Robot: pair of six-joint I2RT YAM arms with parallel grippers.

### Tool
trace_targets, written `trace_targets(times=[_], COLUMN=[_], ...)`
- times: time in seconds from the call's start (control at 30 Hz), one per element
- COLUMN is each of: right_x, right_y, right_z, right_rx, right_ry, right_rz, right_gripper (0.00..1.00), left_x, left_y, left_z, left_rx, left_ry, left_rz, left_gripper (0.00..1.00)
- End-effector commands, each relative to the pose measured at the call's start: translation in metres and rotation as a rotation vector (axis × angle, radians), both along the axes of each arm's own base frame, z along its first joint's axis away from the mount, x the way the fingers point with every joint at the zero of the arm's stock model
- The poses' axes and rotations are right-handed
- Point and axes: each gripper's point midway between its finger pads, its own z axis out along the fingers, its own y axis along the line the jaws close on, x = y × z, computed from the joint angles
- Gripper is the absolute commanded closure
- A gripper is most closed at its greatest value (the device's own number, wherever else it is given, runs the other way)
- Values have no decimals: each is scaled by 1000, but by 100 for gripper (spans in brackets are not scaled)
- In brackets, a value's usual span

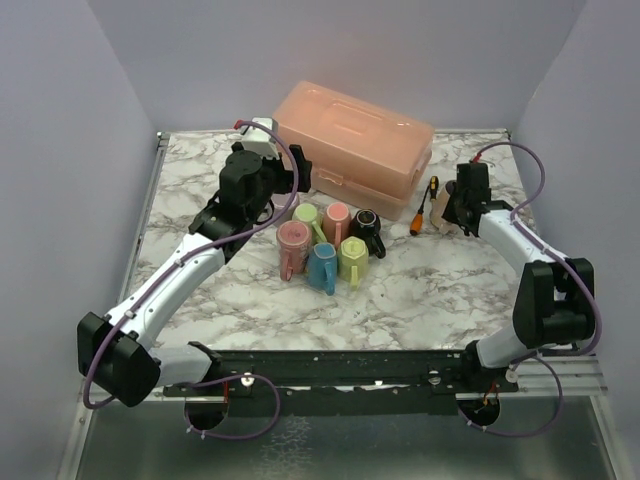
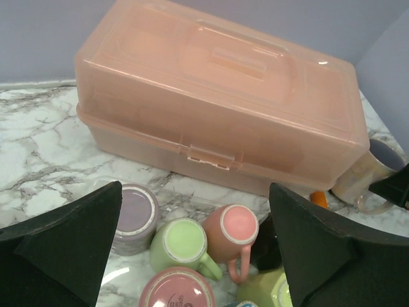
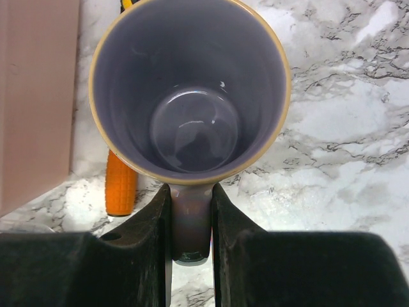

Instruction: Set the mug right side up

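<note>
"Two arms! What is the right gripper doing?"
"It pinches the mug tight by its handle. The mug's open end faces up. It is next to the orange screwdriver, near the box."
"And the left gripper?"
"Its jaws are wide apart and hold nothing. It is by the small mugs and the box."
</note>
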Motion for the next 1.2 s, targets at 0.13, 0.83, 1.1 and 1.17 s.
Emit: trace_targets(times=[0.13,0.83,1.1,1.17], right_x=[14,-18,-38,-41], right_y=[-20,-22,-13,-5], right_z=[6,-3,43,58], right_rx=[-117,-125,-29,5], right_ry=[-73,-21,-78,-104], right_rz=[-1,8,-21,6], right_gripper=[100,52,39,39], left_x=[1,12,8,5], left_y=[-5,-5,1,9], left_z=[-3,-18,-51,-64], left_rx=[61,65,149,180], left_ry=[15,69,177,216], left_rz=[-33,-2,-2,27], left_gripper=[2,1,1,1])
